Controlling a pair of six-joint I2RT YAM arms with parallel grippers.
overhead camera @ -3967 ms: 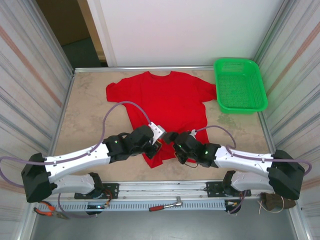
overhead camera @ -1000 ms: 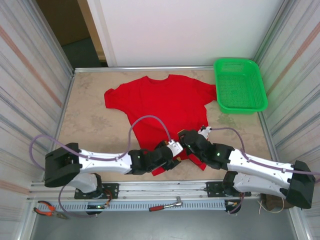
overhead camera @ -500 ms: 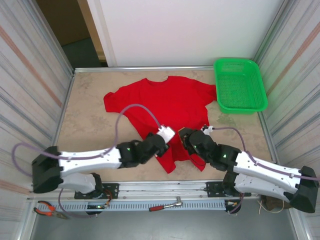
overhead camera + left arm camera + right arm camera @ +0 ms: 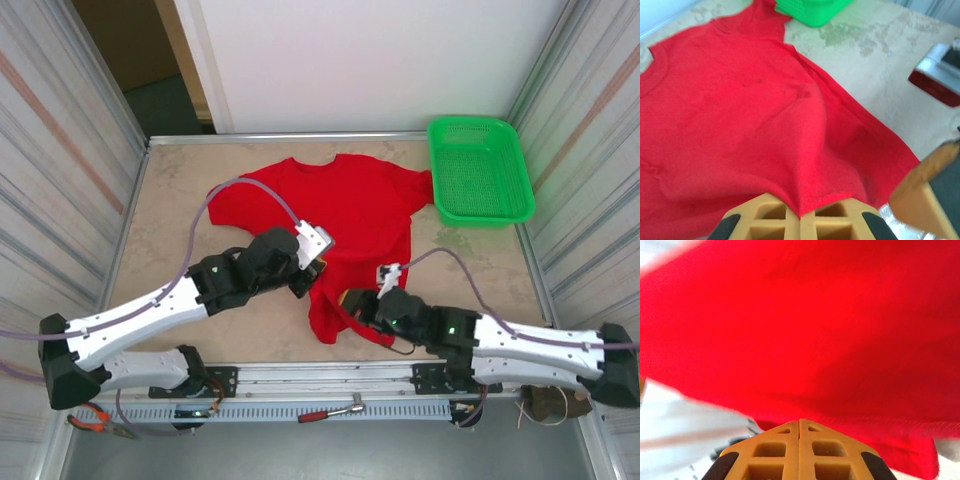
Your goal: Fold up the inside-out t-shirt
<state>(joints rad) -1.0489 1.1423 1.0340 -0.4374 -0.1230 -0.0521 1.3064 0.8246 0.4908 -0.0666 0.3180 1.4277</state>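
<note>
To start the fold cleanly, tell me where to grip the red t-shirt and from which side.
Grip the bottom hem of the red t-shirt, coming from the near side. It is the loose, thin edge closest to the robot, and the collar lies at the far end. The left gripper and right gripper are shut on it there.

A robot test cell, in a lab or workshop. Striped panels (image 4: 60,150) fence the table (image 4: 170,230). Pliers (image 4: 100,418) and a wrench (image 4: 335,410) lie at the frame's bottom.
</note>
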